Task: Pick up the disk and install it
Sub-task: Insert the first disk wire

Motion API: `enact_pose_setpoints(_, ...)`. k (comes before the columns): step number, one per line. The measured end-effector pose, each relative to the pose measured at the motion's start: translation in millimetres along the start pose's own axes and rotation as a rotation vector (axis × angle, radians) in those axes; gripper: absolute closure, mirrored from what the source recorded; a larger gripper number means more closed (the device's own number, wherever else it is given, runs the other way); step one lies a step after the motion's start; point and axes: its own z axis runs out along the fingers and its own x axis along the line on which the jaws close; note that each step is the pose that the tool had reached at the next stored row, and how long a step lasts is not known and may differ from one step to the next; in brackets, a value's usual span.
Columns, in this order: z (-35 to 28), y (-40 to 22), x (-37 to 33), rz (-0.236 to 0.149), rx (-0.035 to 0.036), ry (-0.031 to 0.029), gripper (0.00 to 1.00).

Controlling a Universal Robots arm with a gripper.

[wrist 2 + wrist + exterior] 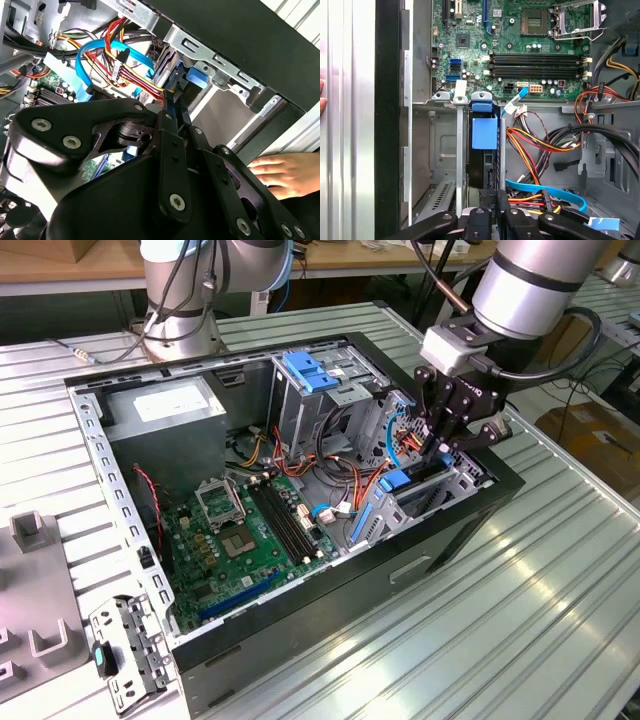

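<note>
Hand (447, 445): black linkage fingers drawn in close at the tips, pinching the rear edge of the disk (410, 483) — held from above, likely so the drive can go edge-first down its slot.
Disk: stands on edge in the drive cage (462, 480) at the case's front corner, about 3 o'clock from the motherboard (240, 540) in the exterior view; largely sunk in, so I judge the install well along.
Disk, close: in the first wrist view the dark metal body with its blue plastic tab (484, 133) sits between two thin steel cage walls, the fingertips (501, 200) touching its near end.
Cage: bent sheet steel, dull grey, punched with slots — the walls act as guides for the blue rails.
Cables: bundle of red, yellow and orange wires plus a flat blue data ribbon (545, 192) lies just beside the bay, on the side away from the case wall; a snag risk if it drifts over the slot.
Case (330, 630): black tower on its side, open face up, which puts the bay mouth within reach from above.
Tabletop (480, 640): ribbed aluminium planks, lightly glossy.
Person's hand (287, 172): rests flat on the tabletop just outside the case wall, not touching it.
Loose bracket (130, 650): perforated metal with a green clip, at 8 o'clock from the case, right up against its edge.
</note>
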Motion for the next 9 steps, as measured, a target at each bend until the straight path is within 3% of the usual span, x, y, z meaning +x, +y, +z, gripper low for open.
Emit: enact_pose_setpoints(9, 2.2, 0.0, -0.1, 0.001, 0.0, 0.0004, 0.83)
